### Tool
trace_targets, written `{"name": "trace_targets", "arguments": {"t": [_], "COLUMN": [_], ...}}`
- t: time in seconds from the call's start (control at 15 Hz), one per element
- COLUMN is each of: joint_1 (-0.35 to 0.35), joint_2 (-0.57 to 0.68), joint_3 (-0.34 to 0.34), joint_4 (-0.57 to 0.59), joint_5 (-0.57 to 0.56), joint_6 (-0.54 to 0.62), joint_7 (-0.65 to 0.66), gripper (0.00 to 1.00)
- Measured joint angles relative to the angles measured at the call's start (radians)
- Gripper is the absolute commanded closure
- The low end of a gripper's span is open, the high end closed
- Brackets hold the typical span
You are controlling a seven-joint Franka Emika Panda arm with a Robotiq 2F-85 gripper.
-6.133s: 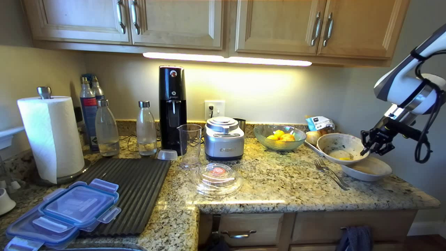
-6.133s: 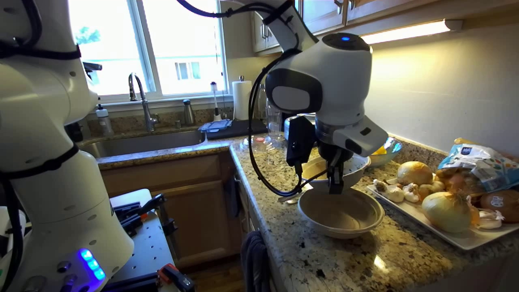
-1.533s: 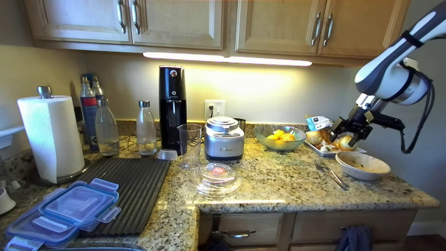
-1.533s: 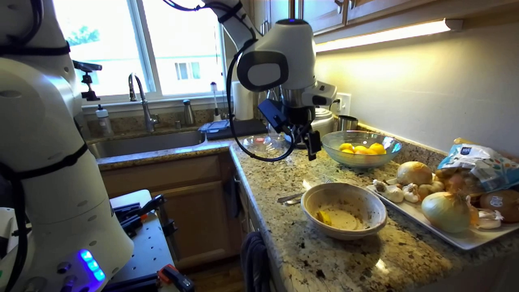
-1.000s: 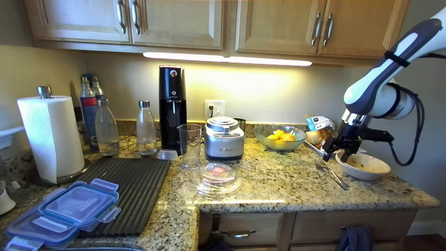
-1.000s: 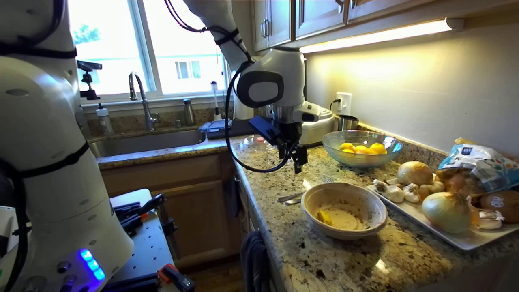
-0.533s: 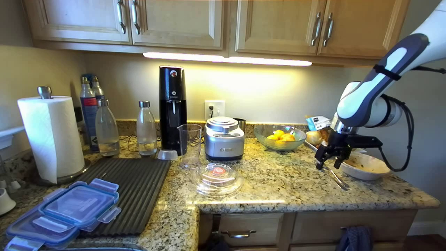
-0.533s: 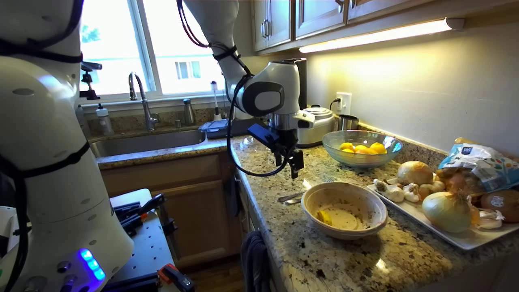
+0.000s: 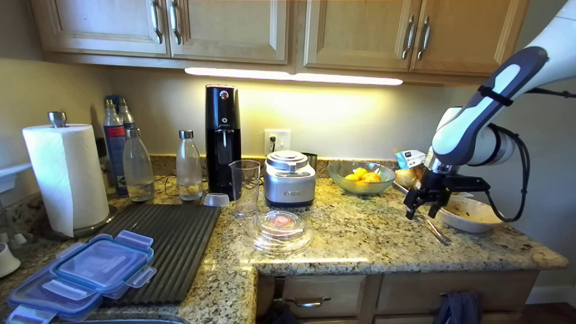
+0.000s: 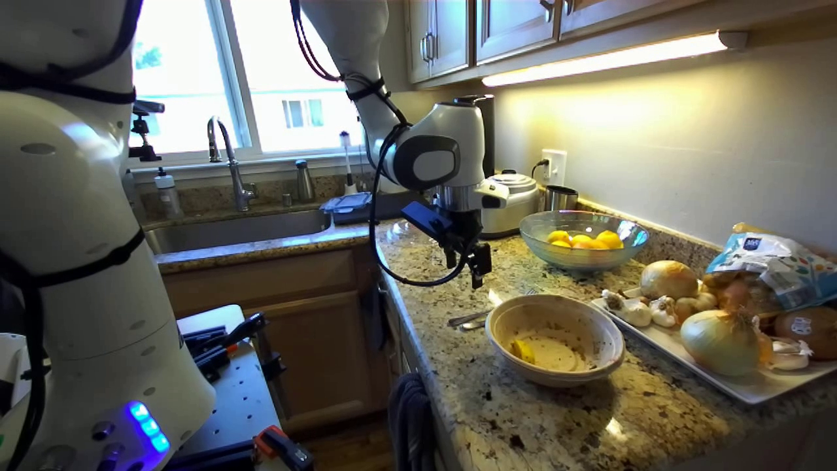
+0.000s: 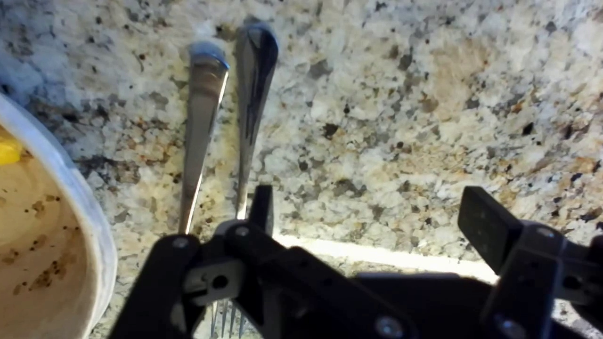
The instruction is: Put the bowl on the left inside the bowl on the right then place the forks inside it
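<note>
1. Gripper (image 11: 367,202): jaws wide apart, above the counter (image 11: 386,108).
2. Forks (image 11: 199,117): two, silvery, glossy, handles side by side, tines partly hidden; lying below the jaws, outside their gap.
3. Bowls (image 10: 554,347): nested, off-white, specked inside, just beside them.
4. Bag (image 10: 775,265), appliance (image 9: 290,180): lettering too blurred to read.

My gripper (image 11: 372,213) blocks the middles of the forks (image 11: 198,117).
In the wrist view I can't make out one fork's tines, and the top bowl (image 11: 96,245) is cut off at left. In an exterior view the bottom bowl (image 10: 559,381) is mostly concealed under it, and the plate (image 10: 745,387) runs past the edge at right.
</note>
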Motion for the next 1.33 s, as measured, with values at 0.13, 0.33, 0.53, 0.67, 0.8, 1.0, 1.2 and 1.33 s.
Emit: {"name": "trace_targets", "arguments": {"t": [0.13,0.33,0.53,0.67,0.8,1.0,1.2,1.33], "joint_1": [-0.001,-0.008,-0.011,-0.013,-0.017,-0.025,-0.030,-0.036], "joint_2": [0.028,0.077,0.116,0.136,0.151,0.167,0.176,0.176], "joint_3": [0.000,-0.002,-0.013,-0.020,-0.022,-0.022,-0.023,-0.022], "joint_4": [0.022,0.064,0.098,0.114,0.126,0.136,0.141,0.141], "joint_5": [0.000,-0.003,-0.015,-0.021,-0.024,-0.026,-0.026,-0.026], "joint_6": [0.000,-0.001,-0.002,-0.003,-0.003,-0.003,-0.003,-0.003], "joint_7": [0.000,0.000,0.000,0.000,0.000,0.000,0.000,0.000], "gripper": [0.00,0.00,0.00,0.00,0.00,0.00,0.00,0.20]}}
